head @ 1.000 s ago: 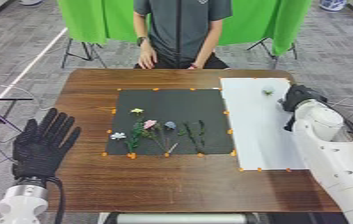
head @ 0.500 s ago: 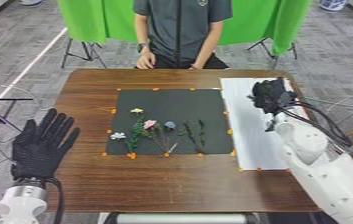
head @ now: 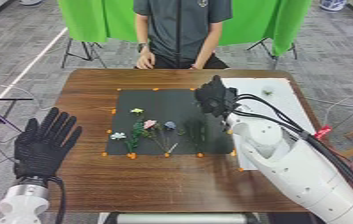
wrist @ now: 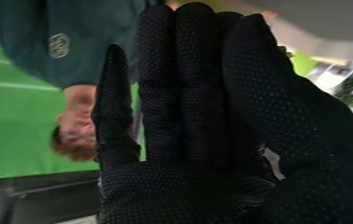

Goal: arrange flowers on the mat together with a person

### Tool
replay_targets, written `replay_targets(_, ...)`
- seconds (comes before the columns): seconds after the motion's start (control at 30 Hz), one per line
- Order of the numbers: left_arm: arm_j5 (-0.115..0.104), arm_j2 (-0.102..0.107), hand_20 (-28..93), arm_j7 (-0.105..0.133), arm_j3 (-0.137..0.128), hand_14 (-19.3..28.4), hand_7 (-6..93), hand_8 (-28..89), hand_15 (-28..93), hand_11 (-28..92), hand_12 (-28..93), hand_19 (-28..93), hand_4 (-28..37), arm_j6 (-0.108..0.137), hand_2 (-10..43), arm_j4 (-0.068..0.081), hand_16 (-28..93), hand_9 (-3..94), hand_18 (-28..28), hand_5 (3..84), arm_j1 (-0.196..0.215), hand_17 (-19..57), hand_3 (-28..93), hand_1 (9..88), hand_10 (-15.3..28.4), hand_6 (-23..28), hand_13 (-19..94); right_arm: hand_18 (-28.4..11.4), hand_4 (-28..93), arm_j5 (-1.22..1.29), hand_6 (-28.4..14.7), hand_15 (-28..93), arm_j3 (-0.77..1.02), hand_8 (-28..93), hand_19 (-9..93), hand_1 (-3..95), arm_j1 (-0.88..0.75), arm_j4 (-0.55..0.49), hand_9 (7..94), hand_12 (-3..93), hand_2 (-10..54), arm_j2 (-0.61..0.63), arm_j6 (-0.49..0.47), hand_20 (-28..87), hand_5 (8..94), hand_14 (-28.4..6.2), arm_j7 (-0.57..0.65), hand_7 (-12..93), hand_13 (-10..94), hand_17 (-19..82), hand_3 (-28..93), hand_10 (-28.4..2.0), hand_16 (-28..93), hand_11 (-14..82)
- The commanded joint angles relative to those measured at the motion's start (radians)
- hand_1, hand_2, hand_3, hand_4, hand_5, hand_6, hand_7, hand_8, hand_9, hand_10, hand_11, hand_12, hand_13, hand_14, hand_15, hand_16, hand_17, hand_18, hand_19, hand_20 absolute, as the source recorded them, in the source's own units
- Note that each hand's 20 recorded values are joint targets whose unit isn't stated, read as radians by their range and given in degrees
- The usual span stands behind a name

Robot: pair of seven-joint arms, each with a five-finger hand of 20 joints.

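In the head view my right hand [head: 215, 97] is over the upper right part of the dark mat [head: 177, 100], near the border with the white sheet [head: 257, 85]. Its fingers are straight in the right wrist view, and I see a small flower held in the hand [wrist: 186, 110]. On the mat lie a yellow flower [head: 137, 111], a white flower [head: 117, 136], a pink flower [head: 149, 124], a bluish flower [head: 170, 125] and dark green stems [head: 195, 131]. A pale flower [head: 267, 91] rests on the white sheet. My left hand [head: 41, 150] is open beside the table's left edge.
A person [head: 177, 45] is at the far side of the brown table [head: 172, 185], both hands near the far edge and away from the flowers. Orange markers [head: 132, 156] line the mat and sheet. My right forearm crosses the table's right side.
My right hand has moved left from the white sheet to over the dark mat, uncovering the pale flower. The left hand and the flowers on the mat have stayed put.
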Motion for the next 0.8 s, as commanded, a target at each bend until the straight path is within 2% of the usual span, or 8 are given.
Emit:
replay_targets(0.03,-0.012,-0.011,13,-0.002,0.003,12.2,7.9,-8,17,13,9,27,-28.3,0.0,15.3,0.004,-3,40.9,12.8,44.9,0.011,-2.4,70,31.7,13.0,7.6,31,-17.9,-28,-0.001,2.8,31,-0.021,-6,65,56.3,-0.005,0.005,81.1,38.1,-7.4,-0.003,-0.029,14,68.2,-4.5,0.009,43,64,23,70,-8.2,36,9.1)
replay_targets(0.23,-0.024,-0.011,13,-0.004,0.0,12.3,8.1,-8,17,13,9,27,-28.3,-0.001,15.3,0.003,-3,40.9,12.8,44.8,0.013,-2.4,70,31.7,13.0,7.6,31,-18.0,-28,0.016,2.7,31,-0.02,-7,65,56.1,-0.036,-0.025,80.6,38.1,-7.7,0.015,-0.011,14,68.3,-4.8,0.045,43,63,23,70,-8.2,35,9.2)
replay_targets(0.33,-0.036,-0.01,13,0.0,-0.001,12.5,8.1,-8,18,13,9,27,-28.3,-0.004,15.3,0.003,-3,40.9,12.7,44.9,0.012,-2.4,70,31.7,13.0,7.6,31,-18.0,-28,0.026,2.7,31,-0.022,-7,66,56.1,-0.057,-0.031,80.5,37.9,-7.7,0.031,0.064,14,68.3,-4.9,0.02,43,63,23,70,-8.2,35,9.3)
replay_targets(0.4,-0.03,-0.009,13,-0.004,-0.001,12.5,8.1,-8,18,13,9,27,-28.3,0.036,15.3,-0.005,-3,41.0,12.8,44.8,0.008,-2.4,70,31.6,13.1,7.6,31,-18.0,-28,0.021,2.6,32,-0.022,-8,66,56.5,-0.072,-0.043,80.3,37.8,-8.0,0.04,0.094,13,68.1,-4.7,0.015,42,63,23,71,-8.2,35,9.3)
replay_targets(0.47,-0.038,-0.008,13,-0.001,-0.003,12.5,8.1,-8,18,13,9,27,-28.3,0.023,15.3,0.0,-3,40.9,12.8,44.8,0.006,-2.5,70,31.6,13.1,7.6,31,-18.1,-28,0.013,2.6,32,-0.021,-8,66,56.6,-0.081,-0.051,80.2,37.6,-8.5,0.044,0.1,13,68.0,-4.6,0.004,41,63,23,71,-8.2,35,9.2)
replay_targets(0.53,-0.022,-0.009,13,-0.008,-0.005,12.5,8.1,-9,18,13,9,27,-28.3,0.001,15.3,0.006,-3,40.8,12.8,44.9,0.005,-2.5,70,31.6,13.0,7.6,31,-18.1,-28,0.007,2.6,31,-0.026,-8,66,56.7,-0.087,-0.054,79.9,37.3,-8.8,0.048,0.104,13,67.6,-4.5,-0.002,41,63,23,72,-8.2,35,9.0)
replay_targets(0.63,-0.027,-0.007,13,-0.007,-0.001,12.6,8.2,-9,18,13,9,28,-28.3,-0.006,15.3,0.007,-3,41.0,12.8,45.2,0.002,-2.5,70,31.6,12.9,7.6,31,-18.1,-28,0.002,2.5,31,-0.021,-8,66,56.7,-0.1,-0.065,79.6,37.2,-8.9,0.052,0.081,13,67.1,-4.4,-0.008,41,63,22,72,-8.1,35,9.0)
replay_targets(0.8,-0.034,-0.007,13,-0.004,-0.001,12.6,8.0,-9,18,13,9,28,-28.3,0.002,15.5,0.007,-3,41.5,12.8,46.3,0.001,-2.5,70,31.7,12.8,7.6,32,-18.3,-28,-0.019,2.4,31,-0.022,-10,66,56.3,-0.108,-0.069,78.2,35.0,-8.9,0.054,0.085,12,66.0,-4.7,-0.008,38,62,22,72,-8.4,35,7.5)
